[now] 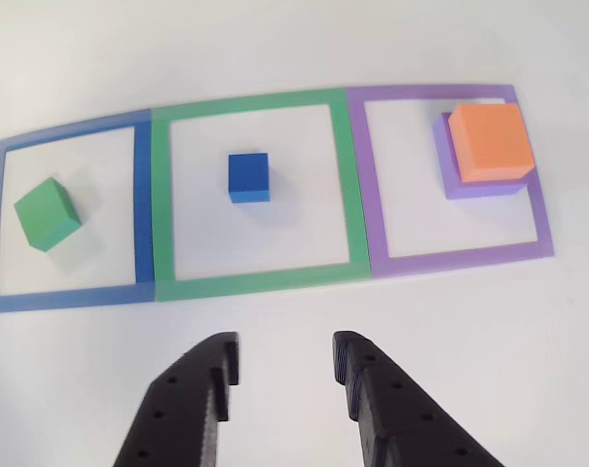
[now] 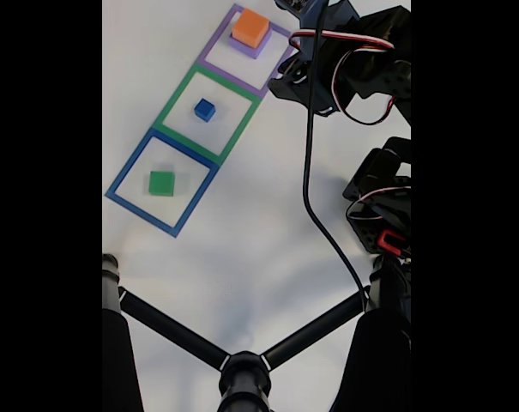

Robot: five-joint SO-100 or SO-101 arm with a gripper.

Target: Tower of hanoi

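Blue cube (image 1: 248, 177): alone in green frame (image 1: 251, 104); likely next pick
Gripper (image 1: 285, 362): jaws apart, empty; needs advancing over cube

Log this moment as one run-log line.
gripper: open, empty, above bare table | blue cube: green frame | green block: blue frame | orange block: on purple block, purple frame

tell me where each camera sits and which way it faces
Other view: rides above the open gripper, facing down and forward at the three frames; both black fingers show at the bottom.
Fixed view: high up, looking down on the white table; the arm shows at the right.
Shared: green block, blue cube, orange block on purple block.
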